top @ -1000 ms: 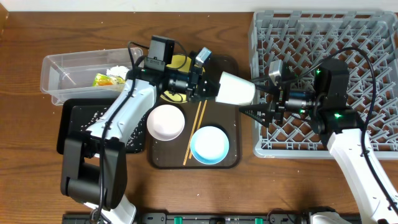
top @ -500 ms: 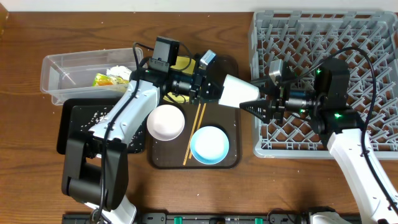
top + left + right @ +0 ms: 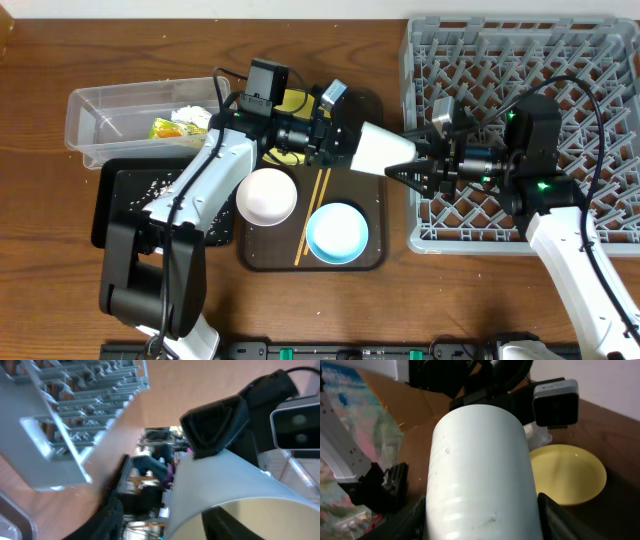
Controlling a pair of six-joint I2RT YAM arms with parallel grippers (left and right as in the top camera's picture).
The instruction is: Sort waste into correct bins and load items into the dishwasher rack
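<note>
1. While I am watching from overhead, the cup [image 3: 380,148] is hanging on its side between both arms, above the brown tray's [image 3: 375,255] right edge and just beside the rack [image 3: 600,60].
2. I am seeing the right gripper [image 3: 400,158] pinching the cup's narrow end, one finger pressing each side.
3. The left gripper [image 3: 350,148] is straddling the cup's rim, one finger outside and one inside; I cannot tell whether it is squeezing.
4. The white bowl [image 3: 266,196], blue bowl [image 3: 336,232] and chopsticks [image 3: 315,210] are lying on that tray.
</note>
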